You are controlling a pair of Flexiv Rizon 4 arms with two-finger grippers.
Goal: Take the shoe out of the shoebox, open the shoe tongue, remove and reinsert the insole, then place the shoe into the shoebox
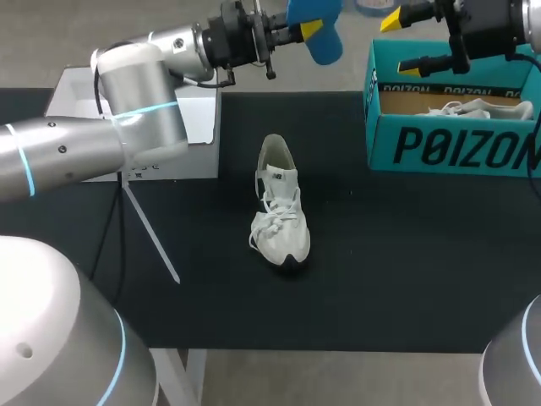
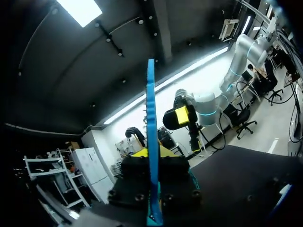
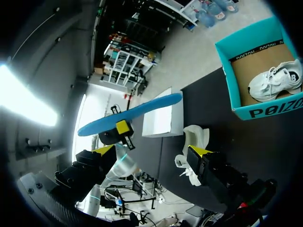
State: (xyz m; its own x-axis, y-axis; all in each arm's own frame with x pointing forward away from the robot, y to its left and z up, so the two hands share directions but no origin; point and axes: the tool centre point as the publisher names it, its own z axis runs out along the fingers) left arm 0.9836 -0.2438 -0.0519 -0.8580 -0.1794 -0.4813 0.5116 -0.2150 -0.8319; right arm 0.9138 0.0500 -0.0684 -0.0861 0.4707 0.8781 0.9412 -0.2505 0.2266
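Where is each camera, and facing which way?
Head view: above, behind the robot, facing down at the table; left end effector, right end effector show.
Left wrist view: on that wrist, facing the room; left end effector grips the insole.
Right wrist view: on that wrist, facing shoe and shoebox; right end effector open.
All share the insole.

**Both arms high, grippers facing each other**

Left arm (image 1: 127,127) in from the left side, elbow bent, wrist stretched level toward the right. Left gripper (image 1: 308,32) closed on the blue insole (image 1: 325,46), gripped on edge between the yellow tips. Right arm (image 1: 499,25) in from the far right corner, wrist pointing to the left. Right gripper (image 1: 402,42) with fingers wide apart, one yellow tip above the other. Grippers near one another, not touching.
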